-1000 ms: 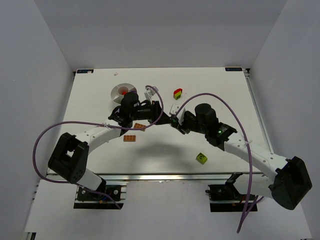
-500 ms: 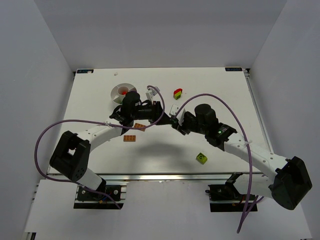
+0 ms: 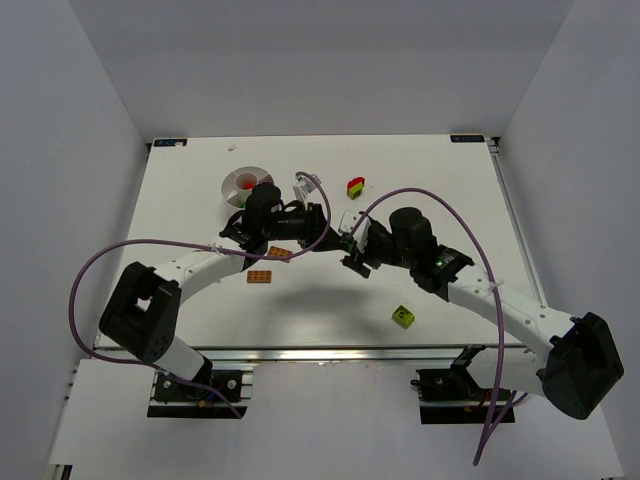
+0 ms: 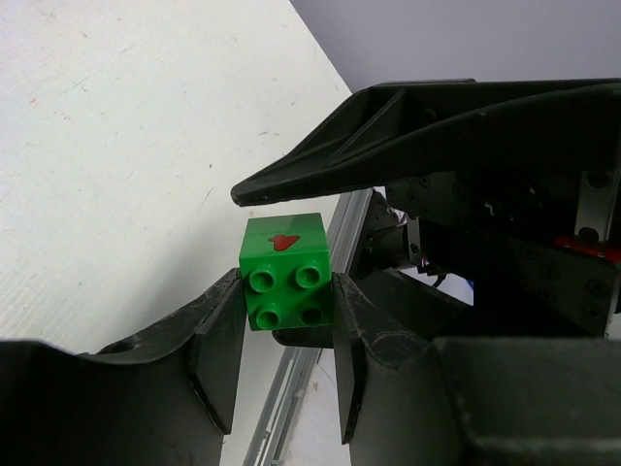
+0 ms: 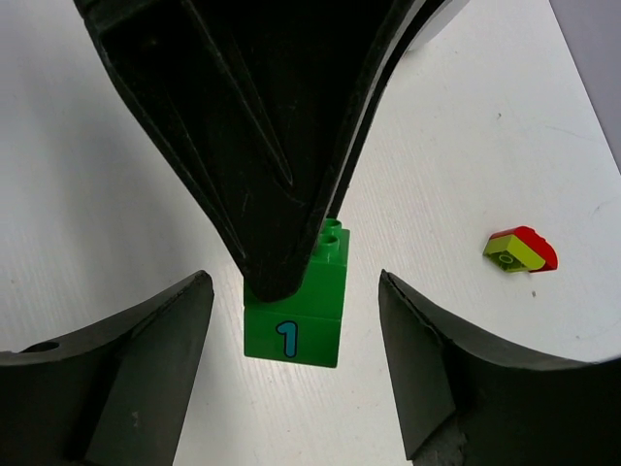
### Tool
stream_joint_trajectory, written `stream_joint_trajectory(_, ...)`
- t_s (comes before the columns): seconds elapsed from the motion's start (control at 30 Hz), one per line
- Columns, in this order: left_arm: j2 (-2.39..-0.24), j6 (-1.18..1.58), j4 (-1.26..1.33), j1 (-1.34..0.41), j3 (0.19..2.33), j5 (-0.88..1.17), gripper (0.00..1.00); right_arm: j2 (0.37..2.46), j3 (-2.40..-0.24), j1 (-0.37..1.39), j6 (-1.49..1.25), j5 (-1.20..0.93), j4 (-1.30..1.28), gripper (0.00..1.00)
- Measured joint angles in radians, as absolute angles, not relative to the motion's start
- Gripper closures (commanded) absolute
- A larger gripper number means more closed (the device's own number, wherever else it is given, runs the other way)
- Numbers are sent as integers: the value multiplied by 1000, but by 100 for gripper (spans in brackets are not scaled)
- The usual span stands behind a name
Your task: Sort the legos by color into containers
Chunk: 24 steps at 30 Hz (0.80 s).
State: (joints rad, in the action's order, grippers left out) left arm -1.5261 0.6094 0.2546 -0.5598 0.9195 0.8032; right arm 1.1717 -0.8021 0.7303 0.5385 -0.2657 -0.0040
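Though half-hidden, green cube (image 5: pixel 291 335) fast in left gripper (image 4: pixel 287 296), right gripper (image 5: pixel 293 291) wide, empty

The white table (image 3: pixel 440 190) is lit brightly and evenly from above; soft shadows are cast on it beneath the arms (image 3: pixel 500 300). In both wrist views, the near jaws are rendered almost black, with little surface detail.

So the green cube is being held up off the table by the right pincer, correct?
Not quite: the left pincer holds the green cube. The left wrist view shows it clamped on both sides. The right pincer stands open, clear of the cube.
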Motion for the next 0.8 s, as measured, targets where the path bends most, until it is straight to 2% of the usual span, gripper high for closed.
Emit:
stream_joint_trajectory(0.33, -1523, 601, 255, -560, 920, 803, 100, 1172, -802, 689, 580, -315, -32, 30)
stream_joint_trajectory(0.63, -1520, 598, 255, -560, 920, 803, 100, 1171, -802, 680, 584, -324, -26, 38)
stream_joint_trajectory(0.73, -1520, 598, 255, -560, 920, 802, 100, 1171, -802, 678, 585, -327, -25, 48)
stream_joint_trajectory(0.77, -1520, 598, 256, -560, 920, 801, 100, 1171, -802, 677, 585, -331, -25, 56)
stream_joint_trajectory(0.8, -1520, 598, 258, -559, 920, 798, 100, 1171, -802, 676, 585, -338, -26, 60)
